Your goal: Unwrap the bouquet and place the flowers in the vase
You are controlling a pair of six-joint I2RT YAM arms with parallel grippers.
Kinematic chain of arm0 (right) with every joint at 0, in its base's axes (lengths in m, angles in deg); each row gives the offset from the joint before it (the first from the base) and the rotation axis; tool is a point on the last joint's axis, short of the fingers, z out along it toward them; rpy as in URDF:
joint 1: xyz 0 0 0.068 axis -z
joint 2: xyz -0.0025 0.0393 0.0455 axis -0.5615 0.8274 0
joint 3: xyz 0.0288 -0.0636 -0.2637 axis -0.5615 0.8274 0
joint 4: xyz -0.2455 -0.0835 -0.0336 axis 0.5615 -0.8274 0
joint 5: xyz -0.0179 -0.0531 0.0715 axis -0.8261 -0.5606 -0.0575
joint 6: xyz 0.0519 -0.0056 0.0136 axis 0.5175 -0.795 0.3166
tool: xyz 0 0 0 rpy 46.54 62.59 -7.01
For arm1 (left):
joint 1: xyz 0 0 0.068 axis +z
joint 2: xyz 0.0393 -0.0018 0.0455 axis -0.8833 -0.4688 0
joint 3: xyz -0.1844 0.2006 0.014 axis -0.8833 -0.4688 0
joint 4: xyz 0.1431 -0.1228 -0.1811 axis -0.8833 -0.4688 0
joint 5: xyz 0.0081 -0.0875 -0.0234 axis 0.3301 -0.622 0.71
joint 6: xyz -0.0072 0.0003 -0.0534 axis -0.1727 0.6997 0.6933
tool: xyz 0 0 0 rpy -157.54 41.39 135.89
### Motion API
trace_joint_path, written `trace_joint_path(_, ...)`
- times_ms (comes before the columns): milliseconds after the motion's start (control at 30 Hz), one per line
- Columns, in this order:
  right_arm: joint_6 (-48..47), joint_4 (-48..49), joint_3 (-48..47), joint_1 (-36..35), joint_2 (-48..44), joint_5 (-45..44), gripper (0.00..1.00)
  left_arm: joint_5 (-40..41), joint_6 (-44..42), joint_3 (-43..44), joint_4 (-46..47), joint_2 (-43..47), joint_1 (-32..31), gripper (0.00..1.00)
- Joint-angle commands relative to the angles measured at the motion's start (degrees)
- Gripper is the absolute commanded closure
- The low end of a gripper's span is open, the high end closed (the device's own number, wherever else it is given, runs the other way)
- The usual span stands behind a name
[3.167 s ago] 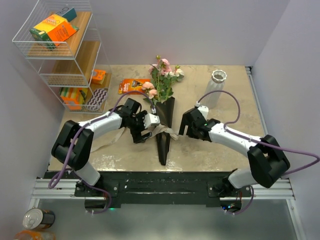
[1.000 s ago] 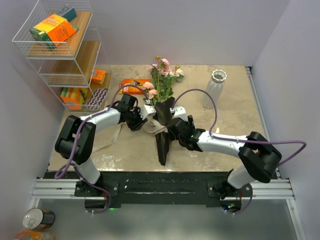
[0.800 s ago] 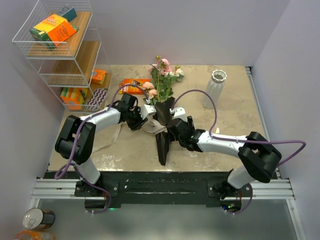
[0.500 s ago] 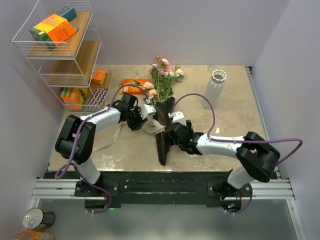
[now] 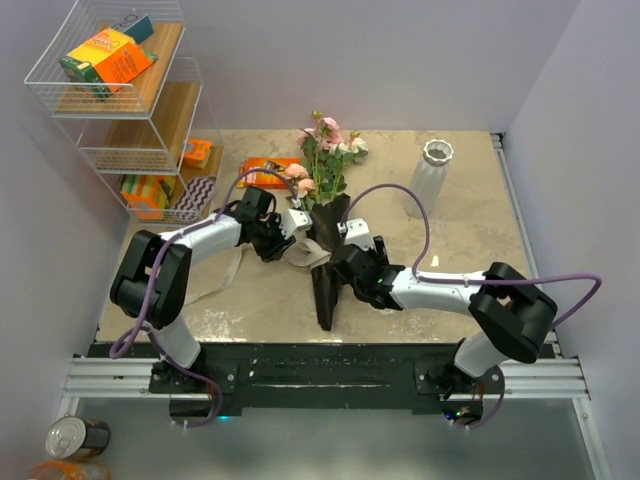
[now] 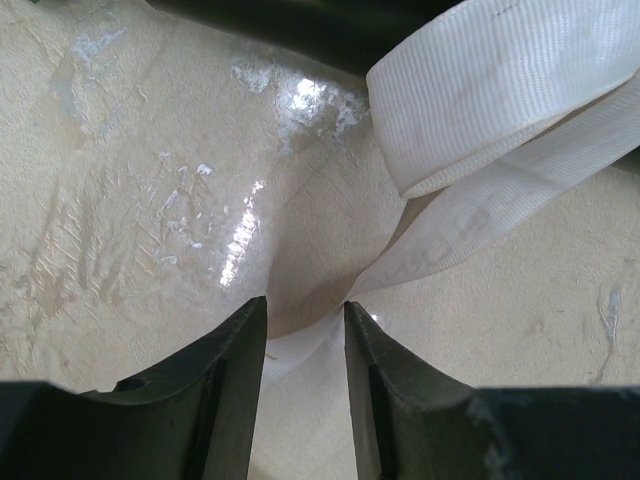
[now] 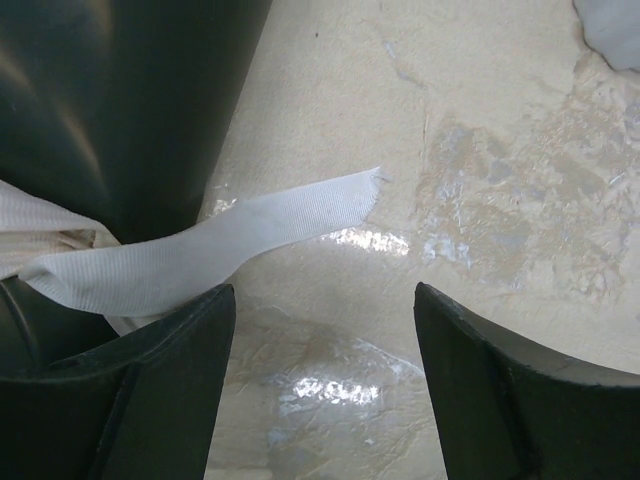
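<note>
- Bouquet lies mid-frame in the top view on the bench. Flowers point to the frame top, and the black wrap tapers toward the bottom edge.
- Vase stands upright at upper right, well apart from the bouquet.
- Ribbon crosses the wrap's middle, with its slack spilling left.
- Left end effector is part open, with a ribbon strand lying unclamped at its fingertips. The strand runs up to a loop at upper right of the left wrist view.
- Right end effector is spread wide and holds nothing. It sits low over the bench just beside the wrap, with a loose ribbon tail lying just above its fingertips.
- Handling, judged:
  - The ribbon is soft, flat and thin. Take it near a tail end and pull along its length.
  - The wrap looks light and glossy, so it will likely slide unless pinned at the narrow part.
  - The flowers are fragile. Grip the stems low, never the heads.
  - The vase mouth looks narrow, and the vase may tip if bumped.
- Top view only: overall layout, both arms meeting at the wrap, the whole vase and the flowers. The finger gaps are too small to read there.
- Left wrist view only: the loose ribbon strand at the part-open fingers and the loop's shape.
- Right wrist view only: the frayed tail end, the wrap's sheen and the open fingers.
- Neither wrist view shows more than an edge of the vase or a bit of green leaf.
</note>
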Motion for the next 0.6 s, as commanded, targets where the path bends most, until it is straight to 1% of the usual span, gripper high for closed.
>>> trace_joint_path(0, -1.6, 6.1, -1.6, 0.0, -1.2, -2.3, 0.25, -0.8, -0.1, 0.4, 0.1, 0.2, -0.2, 0.57)
trace_joint_path(33, -2.0, 8.3, -1.1, 0.0, -1.1, -0.4, 0.25, -0.9, -0.1, 0.4, 0.1, 0.2, -0.2, 0.57)
trace_joint_path(167, -3.7, 12.1, -0.6, -0.1, 0.2, 4.6, 0.25, -1.0, 0.0, 1.1, -0.5, 0.2, -0.3, 0.57)
trace_joint_path(267, -4.5, 13.3, -0.3, 0.0, 0.7, 6.0, 0.24, -1.0, -0.3, 1.3, -1.2, 0.2, -0.3, 0.56)
trace_joint_path(367, -3.3, 11.3, -0.2, -0.1, 0.2, 5.9, 0.24, -0.8, -0.6, 1.5, -1.6, 0.2, -0.3, 0.55)
trace_joint_path(500, 1.1, 6.5, 0.2, -0.1, -0.1, 3.1, 0.24, -1.0, -0.7, 1.5, -1.6, 0.2, -0.4, 0.55)
trace_joint_path(567, 2.5, 5.1, 1.2, -0.2, -0.4, 3.1, 0.24, -0.9, -0.4, 1.8, -1.3, 0.0, -0.4, 0.55)
